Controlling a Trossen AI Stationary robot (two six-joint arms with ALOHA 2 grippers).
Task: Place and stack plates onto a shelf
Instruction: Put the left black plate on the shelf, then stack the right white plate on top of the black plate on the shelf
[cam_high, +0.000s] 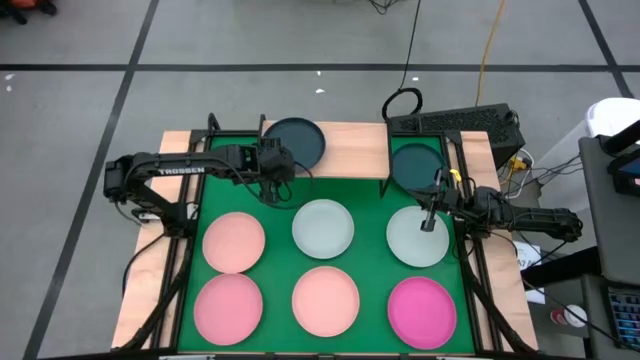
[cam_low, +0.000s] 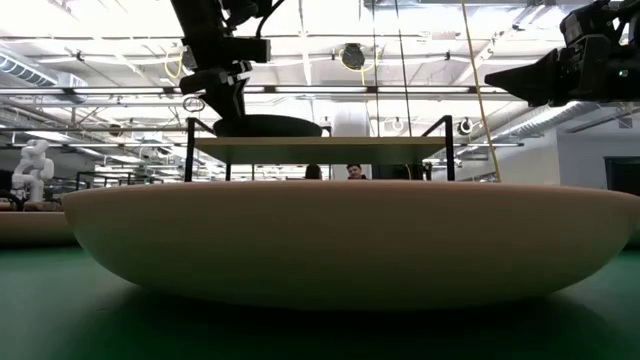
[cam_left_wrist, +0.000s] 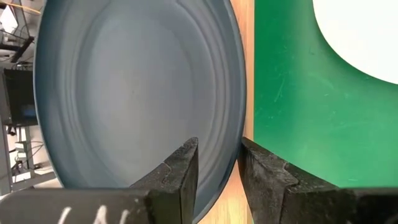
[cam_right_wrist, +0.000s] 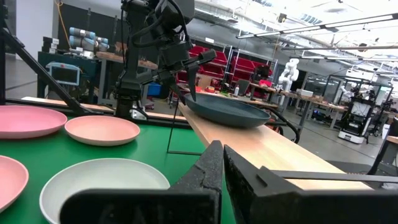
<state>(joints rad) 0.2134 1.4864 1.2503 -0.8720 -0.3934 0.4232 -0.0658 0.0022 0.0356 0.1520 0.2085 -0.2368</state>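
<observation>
The light-wood shelf (cam_high: 350, 150) stands at the table's far edge. One dark teal plate (cam_high: 295, 142) lies flat on its left half, and my left gripper (cam_left_wrist: 219, 177) is part open around that plate's near rim. A second dark teal plate (cam_high: 417, 165) lies just past the shelf's right end. My right gripper (cam_right_wrist: 222, 171) is shut and empty, hovering over the right pale mint plate (cam_high: 418, 240). The other mint plate (cam_high: 322, 228), the pink and peach plates (cam_high: 233, 242) and the magenta plate (cam_high: 421, 312) rest on the green table. My left gripper stands astride the near rim (cam_left_wrist: 233, 149) of the dark teal plate, one finger (cam_left_wrist: 180, 177) inside the dish and the other (cam_left_wrist: 264, 180) outside it. The fingers come slanting down from the table's left near side. The plate's underside rests on the shelf board (cam_low: 320, 150).
The shelf's right half (cam_high: 355, 150) is bare wood, and thin black legs (cam_low: 190, 150) carry the board. A peach plate (cam_low: 340, 240) fills the low view close to the camera. A black box and cables lie beyond the table's far right corner.
</observation>
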